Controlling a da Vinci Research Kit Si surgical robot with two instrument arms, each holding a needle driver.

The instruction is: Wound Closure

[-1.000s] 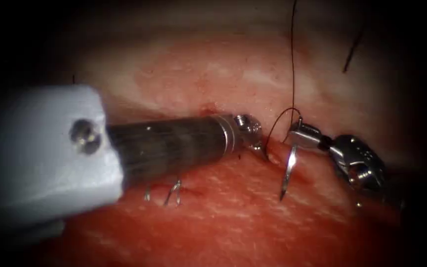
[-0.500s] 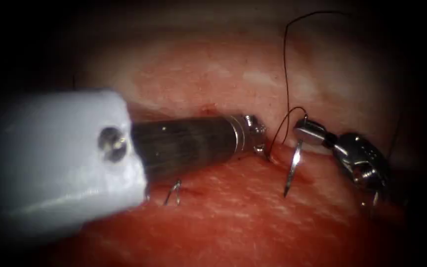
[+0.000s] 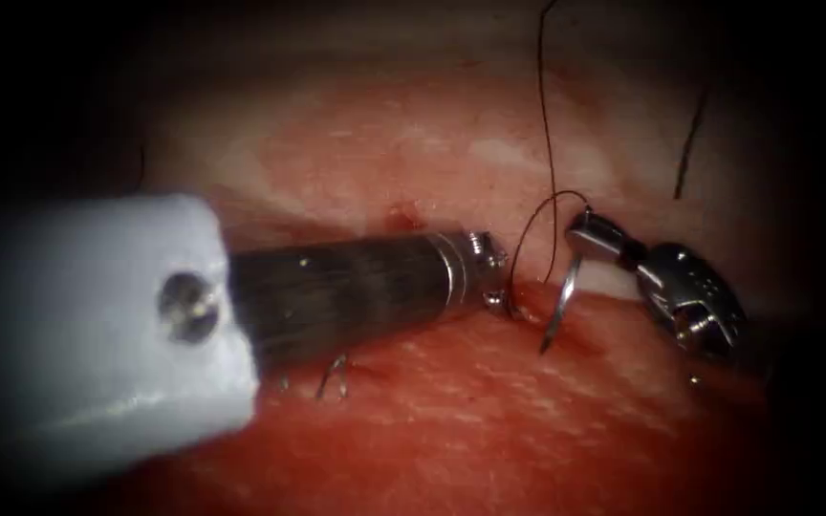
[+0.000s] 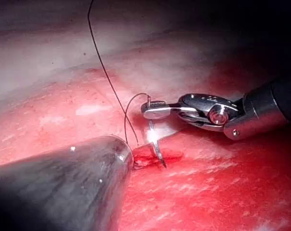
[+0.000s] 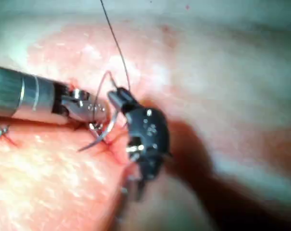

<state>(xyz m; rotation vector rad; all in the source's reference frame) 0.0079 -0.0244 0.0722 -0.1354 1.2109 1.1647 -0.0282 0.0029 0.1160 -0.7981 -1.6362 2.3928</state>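
My right tool (image 3: 580, 229) comes in from the right, its jaws shut on the curved needle (image 3: 558, 306) close to its thread end. The needle hangs down over the cut (image 3: 528, 313) with its point bare just above the near tissue (image 3: 489, 411), not in it. Dark thread (image 3: 547, 143) loops from the needle's tail toward the left tool and rises out of view. My left tool (image 3: 499, 291) has its tip at the cut's edge, just left of the needle. The left wrist view shows the right tool (image 4: 152, 109) and needle (image 4: 154, 139); the right wrist view shows the needle (image 5: 104, 134) beside the left tool (image 5: 90, 113).
A finished stitch with short thread ends (image 3: 335, 376) sits on the tissue left of the needle, under the left tool's shaft (image 3: 336, 287). A loose dark strand (image 3: 690, 143) hangs at the upper right. Red fluid (image 4: 155, 156) wets the cut.
The right tool has lifted the needle a little, so its point sits higher and closer to the cut. The left shaft slid right, then back left. The thread swung overhead.
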